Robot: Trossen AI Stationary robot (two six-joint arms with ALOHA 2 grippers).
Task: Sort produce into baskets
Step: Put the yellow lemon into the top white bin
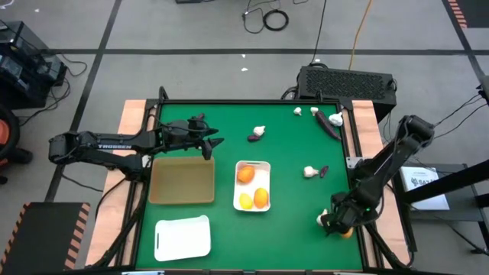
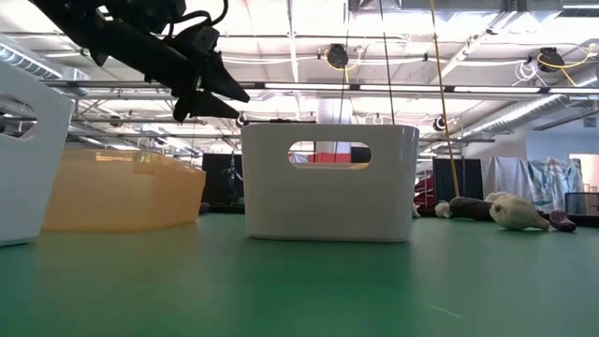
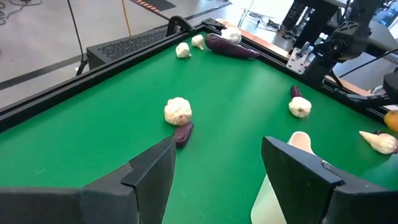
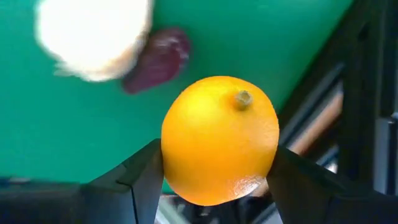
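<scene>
My right gripper (image 1: 341, 223) is at the table's near right corner, shut on a round orange fruit (image 4: 219, 140). A garlic bulb (image 1: 322, 220) lies just beside it. My left gripper (image 3: 217, 149) is open and empty, held above the far edge of the tan square tray (image 1: 182, 182). A white tray (image 1: 252, 186) at the middle holds two orange fruits and a yellow one. A second white tray (image 1: 183, 237) stands near the front edge. More garlic bulbs and purple vegetables lie on the green mat. My right gripper pinches the orange fruit between its two fingers, one on each side of its round body (image 4: 171, 155). The fingers come from above, pointing down. The stem end (image 4: 242, 98) faces the wrist camera. Whether the fruit rests on the table, I cannot tell.
A garlic bulb with a small purple piece (image 1: 257, 134) lies at the far middle. Another such pair (image 1: 315, 172) lies at the right. Three garlic bulbs and a long purple eggplant (image 1: 330, 122) lie in the far right corner. A raised rim (image 1: 252, 101) bounds the mat.
</scene>
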